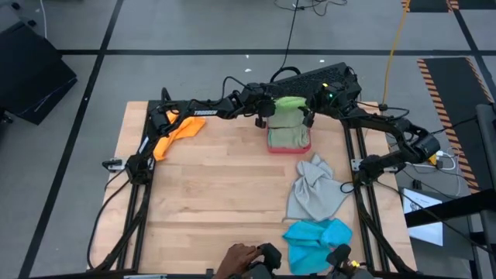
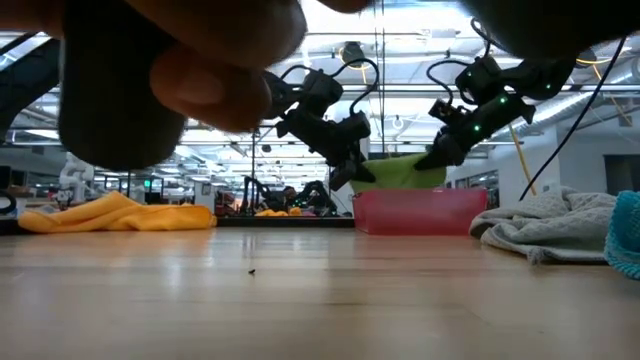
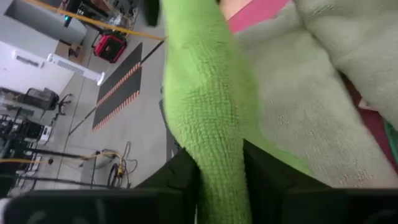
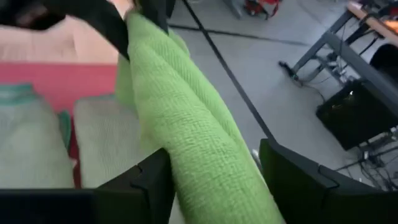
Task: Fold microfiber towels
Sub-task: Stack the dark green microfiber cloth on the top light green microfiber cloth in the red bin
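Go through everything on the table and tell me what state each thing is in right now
bright green towel: folded, hanging between both grippers over the tray
pale green towel: folded, in the tray
pink-red tray: upright, holding towels
orange towel: crumpled
grey towel: crumpled
blue towel: crumpled
left gripper: around the green towel
right gripper: around the green towel

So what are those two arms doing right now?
Left gripper and right gripper flank the bright green towel, cloth between both jaws, over the pink tray. Nothing blocking.
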